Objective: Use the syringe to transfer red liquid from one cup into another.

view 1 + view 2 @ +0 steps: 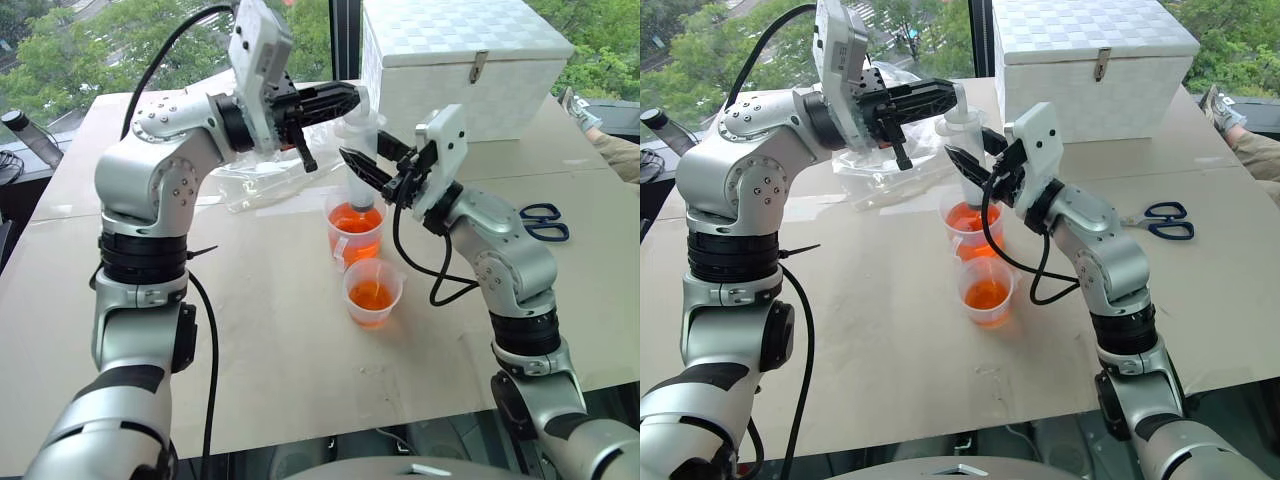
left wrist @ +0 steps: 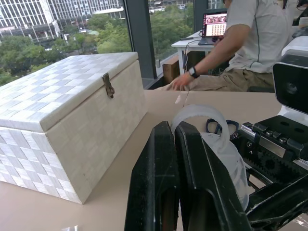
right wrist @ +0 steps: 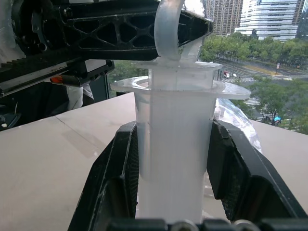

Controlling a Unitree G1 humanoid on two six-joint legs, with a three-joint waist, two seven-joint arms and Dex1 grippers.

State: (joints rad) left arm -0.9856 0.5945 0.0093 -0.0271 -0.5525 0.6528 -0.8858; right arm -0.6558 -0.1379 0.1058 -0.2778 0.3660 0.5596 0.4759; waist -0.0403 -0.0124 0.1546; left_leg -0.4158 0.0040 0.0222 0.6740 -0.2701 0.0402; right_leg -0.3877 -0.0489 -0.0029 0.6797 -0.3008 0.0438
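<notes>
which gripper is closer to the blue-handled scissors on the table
Right. The right gripper, shut on the clear plastic syringe, is on the same side as the blue-handled scissors. The left gripper, shut at the plunger top, sits farther across.

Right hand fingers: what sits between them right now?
The syringe barrel stands upright between the right hand fingers, clamped just under its flange, plainly in the right wrist view. The left hand grips the plunger ring above.

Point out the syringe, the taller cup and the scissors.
syringe (image 3: 174,159): right wrist view, on its barrel.
taller cup (image 1: 354,232): left eye view, on its red-filled wall.
scissors (image 1: 545,222): left eye view, on the blue handles.
</notes>
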